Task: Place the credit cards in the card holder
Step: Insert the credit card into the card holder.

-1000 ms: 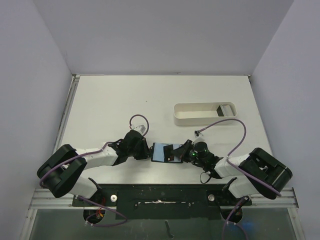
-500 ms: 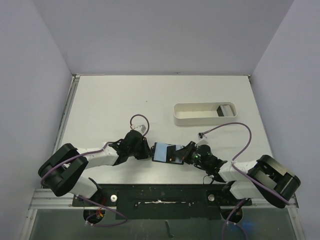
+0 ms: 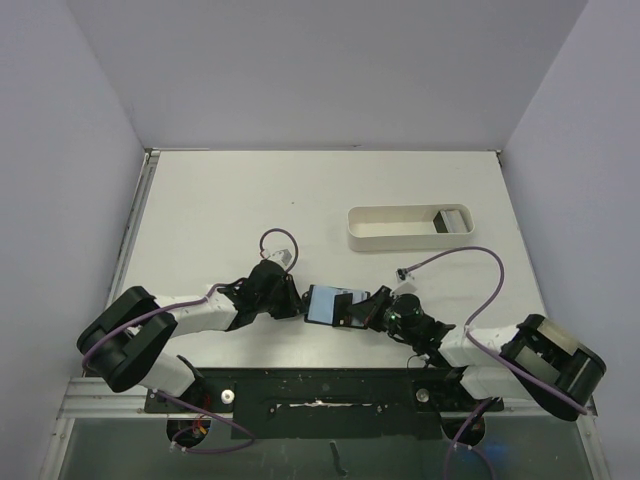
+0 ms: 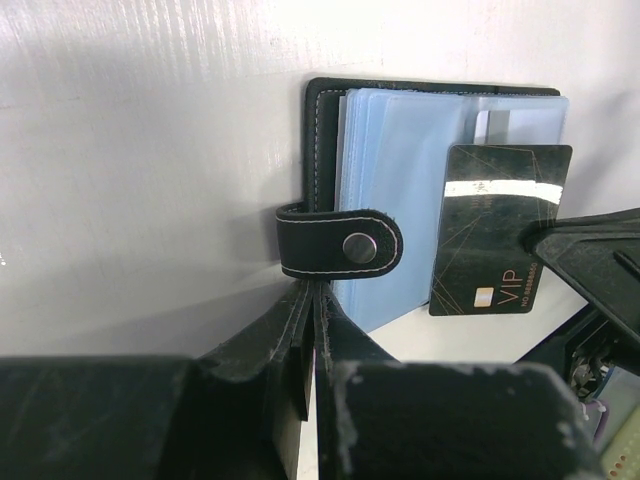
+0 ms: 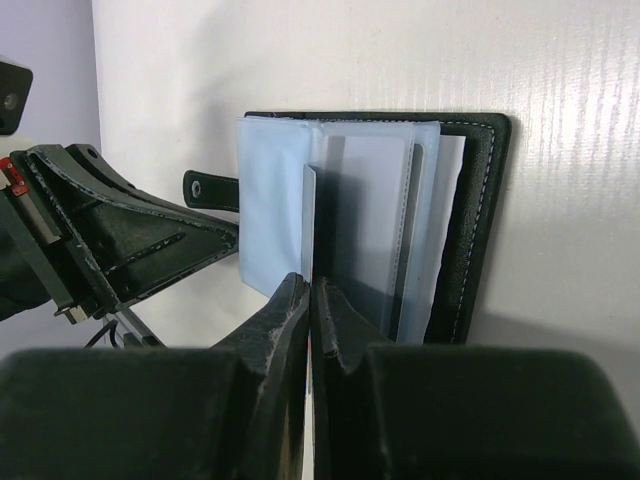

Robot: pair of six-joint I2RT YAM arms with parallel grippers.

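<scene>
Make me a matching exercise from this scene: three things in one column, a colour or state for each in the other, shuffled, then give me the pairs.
Things:
1. card holder
2. VIP card
3. oval tray

States:
A. white, lying apart from both arms
B. open, pale blue inside, pinched at its edge by the left fingers
C. black face, pinched in the right fingers

Pairs: 1-B, 2-C, 3-A

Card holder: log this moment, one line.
left gripper shut on card holder | right gripper shut on credit card | card holder open
</scene>
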